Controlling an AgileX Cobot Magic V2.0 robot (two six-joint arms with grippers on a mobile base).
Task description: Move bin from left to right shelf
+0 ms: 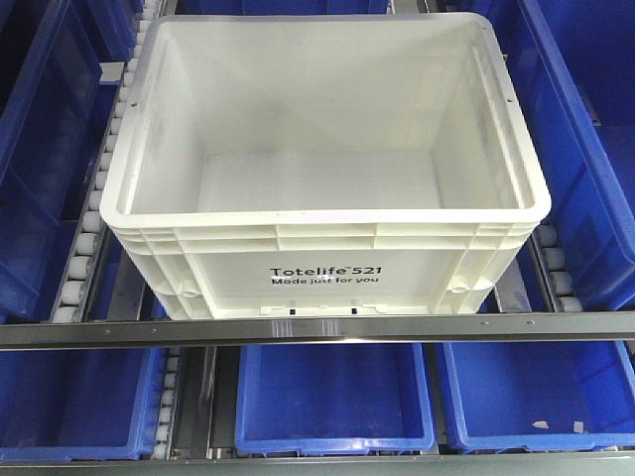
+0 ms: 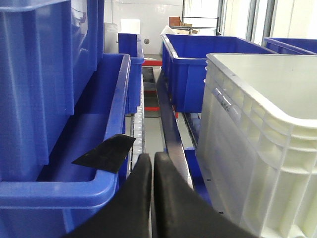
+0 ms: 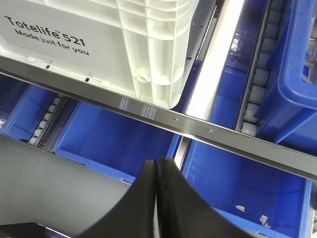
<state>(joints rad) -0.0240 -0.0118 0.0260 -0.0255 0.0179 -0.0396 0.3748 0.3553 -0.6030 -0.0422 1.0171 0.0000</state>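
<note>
A large white bin (image 1: 327, 238) printed "Totelife 521" sits empty on the roller shelf, in the middle of the front view. In the left wrist view its side wall (image 2: 247, 139) stands to the right of my left gripper (image 2: 152, 161), which is shut and empty, apart from the bin. In the right wrist view the bin's front right corner (image 3: 148, 54) is above and left of my right gripper (image 3: 158, 166), which is shut, empty, and below the shelf's front rail. Neither gripper shows in the front view.
Blue bins flank the white one on the left (image 1: 40, 149) and right (image 1: 585, 149), and more sit on the lower level (image 1: 332, 397). A metal rail (image 1: 317, 329) crosses the shelf front. Roller tracks (image 1: 94, 208) run beside the bin. A blue bin rim (image 2: 59, 193) is close left of the left gripper.
</note>
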